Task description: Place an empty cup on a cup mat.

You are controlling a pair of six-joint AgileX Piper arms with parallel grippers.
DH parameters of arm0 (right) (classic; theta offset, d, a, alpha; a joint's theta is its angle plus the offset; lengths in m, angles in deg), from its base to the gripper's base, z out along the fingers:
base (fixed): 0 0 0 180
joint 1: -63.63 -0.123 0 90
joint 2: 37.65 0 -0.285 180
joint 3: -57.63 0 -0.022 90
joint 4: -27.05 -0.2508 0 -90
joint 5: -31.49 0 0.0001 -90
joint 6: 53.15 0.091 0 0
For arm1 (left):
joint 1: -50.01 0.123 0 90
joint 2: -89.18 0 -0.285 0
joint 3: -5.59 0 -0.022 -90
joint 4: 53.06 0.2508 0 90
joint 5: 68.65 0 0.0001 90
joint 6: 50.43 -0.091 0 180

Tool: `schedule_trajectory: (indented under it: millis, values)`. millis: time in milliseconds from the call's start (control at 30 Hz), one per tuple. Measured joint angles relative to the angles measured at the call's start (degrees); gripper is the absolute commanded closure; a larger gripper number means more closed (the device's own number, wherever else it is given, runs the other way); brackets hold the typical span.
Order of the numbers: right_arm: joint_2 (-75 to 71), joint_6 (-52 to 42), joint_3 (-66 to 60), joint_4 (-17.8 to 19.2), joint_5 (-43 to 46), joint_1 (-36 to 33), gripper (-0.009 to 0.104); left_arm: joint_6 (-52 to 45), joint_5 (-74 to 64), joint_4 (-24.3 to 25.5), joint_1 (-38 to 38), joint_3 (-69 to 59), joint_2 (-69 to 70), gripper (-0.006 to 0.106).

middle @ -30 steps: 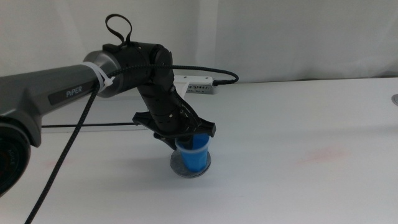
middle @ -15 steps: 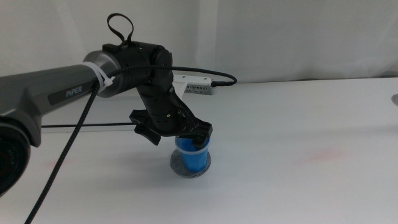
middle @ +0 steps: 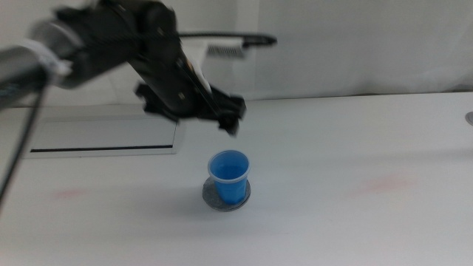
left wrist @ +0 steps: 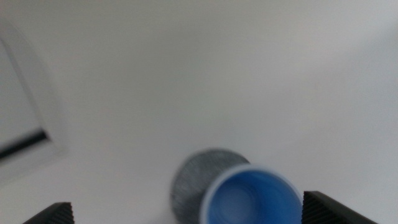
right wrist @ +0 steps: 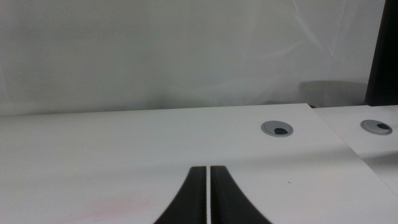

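Middle view looks down frontally; left wrist overhead shares the cup (middle: 228, 174); right wrist faces elsewhere.

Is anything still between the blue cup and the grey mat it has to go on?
Nothing visible: the small bright blue plastic cup already stands upright on the round dark grey felt-like mat. The left gripper hangs above it, jaws open.

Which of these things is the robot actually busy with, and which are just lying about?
In the job:
small bright blue plastic cup, standing on the mat
flat round dark grey mat
left gripper, open, above the cup

Just there:
long silver-grey panel
round grey table grommet
right gripper, shut, waiting
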Motion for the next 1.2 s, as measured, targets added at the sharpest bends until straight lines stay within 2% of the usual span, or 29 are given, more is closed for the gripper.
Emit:
schedule_trajectory:
  millis: [200,300,400,567,700,800,933,1000,1067,1100,1200]
  values:
    - [0.0,0.0,0.0,0.0,0.0,0.0,0.098,0.5,1.4,11.0,2.3,0.1,8.9,0.007]
    - [0.0,0.1,0.0,0.0,0.0,0.0,0.098,0.5,1.3,14.6,7.2,0.1,12.9,0.007]
    - [0.0,0.1,0.0,0.0,0.0,0.0,0.098,0.0,0.6,15.9,13.6,0.1,15.9,0.007]
    - [0.0,0.1,0.0,0.0,0.0,0.0,0.098,-1.7,-1.9,15.7,25.4,0.1,20.1,0.007]
    - [0.0,0.1,0.0,0.0,0.0,0.0,0.098,-3.4,-2.2,10.6,33.6,0.1,24.2,0.007]
    - [0.0,0.1,0.0,0.0,0.0,0.0,0.098,-5.1,-2.1,7.6,35.9,-0.6,28.0,0.007]
    - [0.0,0.1,0.0,0.0,0.0,0.0,0.098,-7.7,2.5,5.1,35.3,-6.1,35.7,0.011]
    - [0.0,0.1,0.0,0.0,0.0,0.0,0.098,-9.4,6.7,4.5,33.7,-11.4,40.9,0.018]
    - [0.0,0.1,0.0,0.0,0.0,0.0,0.098,-11.6,12.1,4.1,31.7,-17.5,46.3,0.037]
    - [0.0,0.1,0.0,0.0,0.0,0.0,0.098,-12.7,15.3,3.8,30.6,-21.2,49.4,0.049]
    - [0.0,0.1,0.0,0.0,0.0,0.0,0.098,-15.1,25.1,3.7,28.7,-32.3,58.6,0.104]
